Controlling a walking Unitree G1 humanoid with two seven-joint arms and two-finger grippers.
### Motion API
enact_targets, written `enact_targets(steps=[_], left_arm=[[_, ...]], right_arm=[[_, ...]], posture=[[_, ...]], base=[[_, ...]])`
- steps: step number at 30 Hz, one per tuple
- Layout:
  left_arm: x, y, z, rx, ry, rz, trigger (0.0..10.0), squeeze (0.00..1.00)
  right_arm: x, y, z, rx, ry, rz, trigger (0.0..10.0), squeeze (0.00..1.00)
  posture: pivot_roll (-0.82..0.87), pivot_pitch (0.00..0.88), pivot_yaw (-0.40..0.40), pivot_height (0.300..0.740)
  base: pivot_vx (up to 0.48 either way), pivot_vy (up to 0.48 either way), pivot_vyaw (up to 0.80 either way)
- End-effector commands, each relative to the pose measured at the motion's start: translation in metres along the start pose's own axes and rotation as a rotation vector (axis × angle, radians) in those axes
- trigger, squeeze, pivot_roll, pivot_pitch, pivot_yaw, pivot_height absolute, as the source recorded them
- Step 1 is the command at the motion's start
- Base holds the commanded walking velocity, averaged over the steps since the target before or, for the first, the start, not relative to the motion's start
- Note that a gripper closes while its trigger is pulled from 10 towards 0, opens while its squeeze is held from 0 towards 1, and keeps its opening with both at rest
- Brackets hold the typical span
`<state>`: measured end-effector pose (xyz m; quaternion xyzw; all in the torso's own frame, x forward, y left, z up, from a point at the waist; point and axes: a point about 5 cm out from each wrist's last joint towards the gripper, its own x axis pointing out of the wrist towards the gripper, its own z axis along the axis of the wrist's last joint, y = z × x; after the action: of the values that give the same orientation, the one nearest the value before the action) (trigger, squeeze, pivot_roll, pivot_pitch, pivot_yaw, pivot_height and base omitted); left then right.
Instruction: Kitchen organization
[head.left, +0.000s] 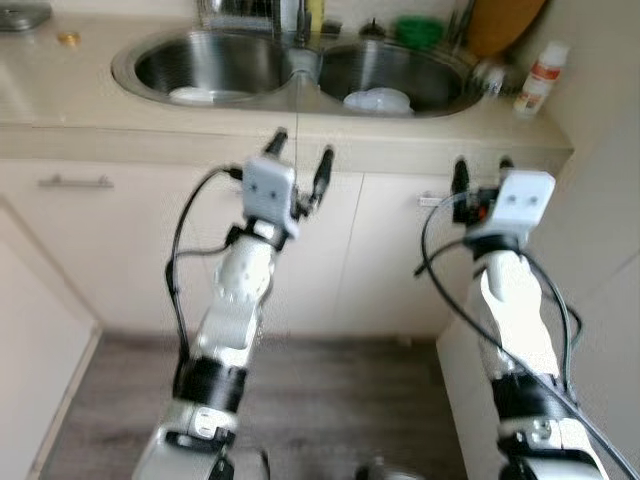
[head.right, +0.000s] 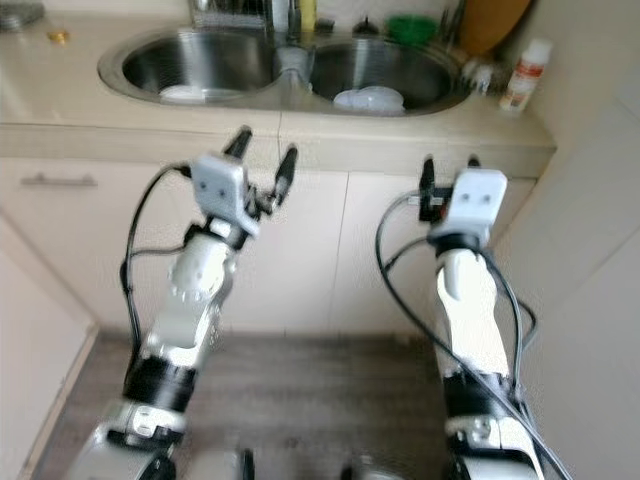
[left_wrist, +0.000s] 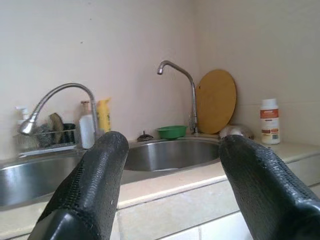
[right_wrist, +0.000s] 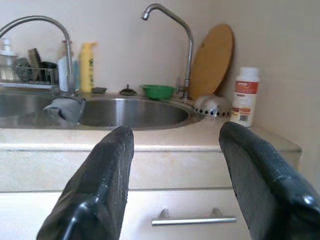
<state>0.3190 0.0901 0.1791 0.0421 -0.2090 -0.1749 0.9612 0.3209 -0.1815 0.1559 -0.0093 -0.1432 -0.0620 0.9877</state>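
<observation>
A steel double sink (head.left: 130, 70) is set in the beige counter ahead of me. A white dish (head.left: 194, 95) lies in its left basin and another white dish (head.left: 378, 100) in the right one. My left gripper (head.left: 300, 155) is raised in front of the counter edge, below the divide between the basins, open and holding nothing. My right gripper (head.left: 482, 166) is up at the same height near the counter's right end, also open and bare. In the right wrist view a white bottle with a red label (right_wrist: 245, 96) stands on the counter beside the sink.
A round wooden cutting board (head.left: 505, 20) leans on the back wall, with a green bowl (head.left: 418, 30) and a yellow bottle (left_wrist: 103, 115) behind the sink. Two taps (left_wrist: 175, 70) rise over the basins. Cabinet doors with bar handles (head.left: 75, 182) run below the counter. A wall closes in on the right.
</observation>
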Motion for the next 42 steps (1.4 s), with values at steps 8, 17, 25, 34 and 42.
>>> enact_targets(steps=[8, 17, 25, 34, 42], left_arm=[[0.003, -0.002, 0.002, 0.004, -0.005, -0.021, 10.0, 0.00], [0.003, -0.001, 0.003, 0.003, -0.004, -0.021, 10.0, 0.00], [0.003, -0.001, 0.003, 0.003, -0.004, -0.023, 10.0, 0.00], [0.003, -0.002, 0.002, 0.002, -0.002, -0.024, 10.0, 0.00], [0.002, -0.002, 0.002, 0.002, 0.001, -0.024, 10.0, 0.00]], right_arm=[[-0.001, 0.002, 0.002, -0.003, 0.002, 0.002, 10.0, 0.00], [-0.003, 0.002, 0.000, -0.007, 0.017, 0.003, 10.0, 0.00], [-0.003, 0.001, -0.004, -0.029, 0.041, 0.002, 10.0, 0.00], [-0.005, 0.001, -0.007, -0.035, 0.057, 0.007, 10.0, 0.00], [-0.006, 0.002, -0.009, -0.040, 0.070, 0.005, 10.0, 0.00]], posture=[[0.02, 0.000, -0.082, 0.740], [0.02, 0.000, -0.083, 0.740], [0.02, 0.000, -0.083, 0.740], [0.02, 0.000, -0.083, 0.740], [0.02, 0.000, -0.083, 0.740]], base=[[0.000, 0.480, 0.00], [0.000, 0.480, 0.00], [0.000, 0.480, 0.00], [0.000, 0.480, 0.00], [0.000, 0.480, 0.00]])
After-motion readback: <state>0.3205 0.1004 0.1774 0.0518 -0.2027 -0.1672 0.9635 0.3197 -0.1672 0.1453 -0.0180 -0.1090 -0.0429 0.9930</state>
